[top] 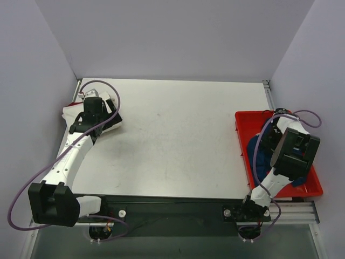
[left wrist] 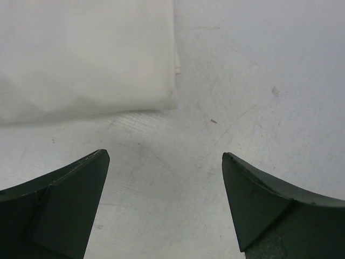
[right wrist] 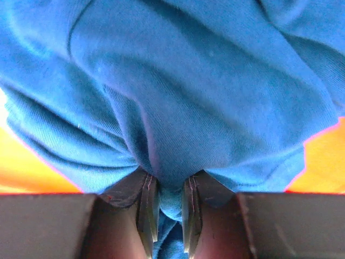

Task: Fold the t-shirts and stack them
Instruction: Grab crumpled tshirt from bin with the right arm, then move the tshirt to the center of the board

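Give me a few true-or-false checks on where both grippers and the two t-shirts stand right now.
1. The right gripper is pinching the blue t-shirt. True.
2. The left gripper is shut on the white t-shirt. False: it is open over bare table, and the shirt lies beyond its fingertips.
3. The blue t-shirt lies in the red tray. True.
4. The white t-shirt is stacked on the blue one. False: they lie at opposite sides of the table.

Soft cloth, scuffed desk, smooth plastic.
The blue t-shirt [right wrist: 205, 97] is fine-ribbed knit cloth, matt and creased; the cream t-shirt [left wrist: 81, 54], at ten o'clock, is smooth matt cloth; the white desk [left wrist: 259, 81] looks matt, faintly scratched; the red tray [top: 245, 124] is smooth plastic.
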